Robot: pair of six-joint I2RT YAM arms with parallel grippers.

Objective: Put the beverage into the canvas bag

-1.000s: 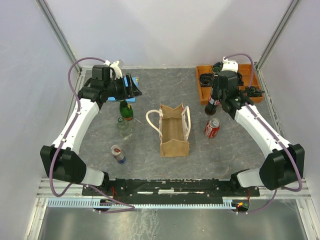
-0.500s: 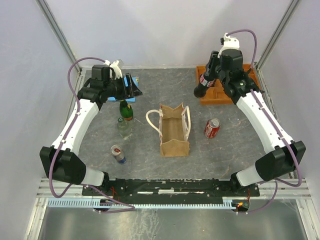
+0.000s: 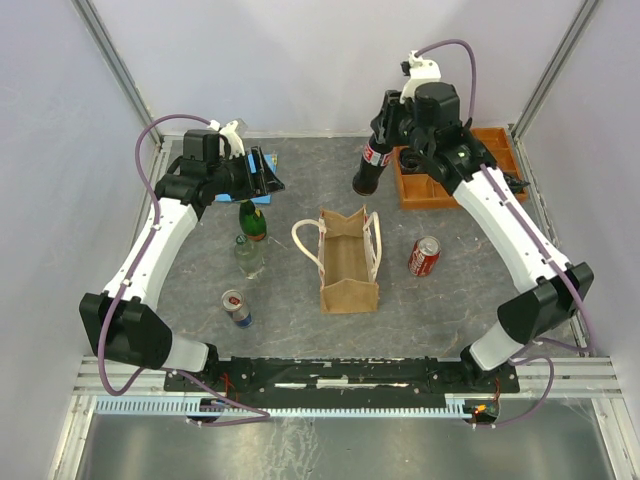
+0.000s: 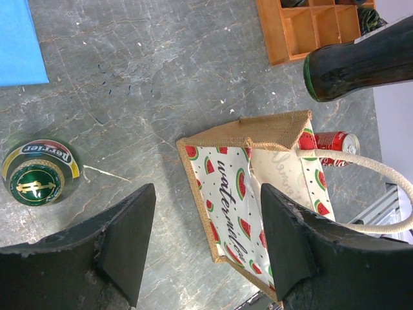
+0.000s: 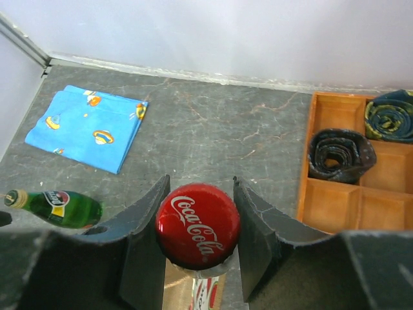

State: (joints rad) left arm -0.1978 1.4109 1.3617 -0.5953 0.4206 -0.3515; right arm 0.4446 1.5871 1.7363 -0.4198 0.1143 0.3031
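Cola bottle (image 3: pixel 369 170) hangs off the table, cap up, at 12–1 o'clock of the canvas bag (image 3: pixel 350 296), not yet over its mouth. Right gripper (image 5: pixel 198 226) has its jaws closed on the cap end, likely so the base enters first. Bag stands upright mid-table, mouth open, handles flopped outward, so entry looks clear. Left gripper (image 4: pixel 208 194) sits at the bag's 10 o'clock, jaws wide apart and holding nothing, out of the path. Cola can (image 3: pixel 424 256) is at 3 o'clock, green bottle (image 3: pixel 253 220) at 9–10.
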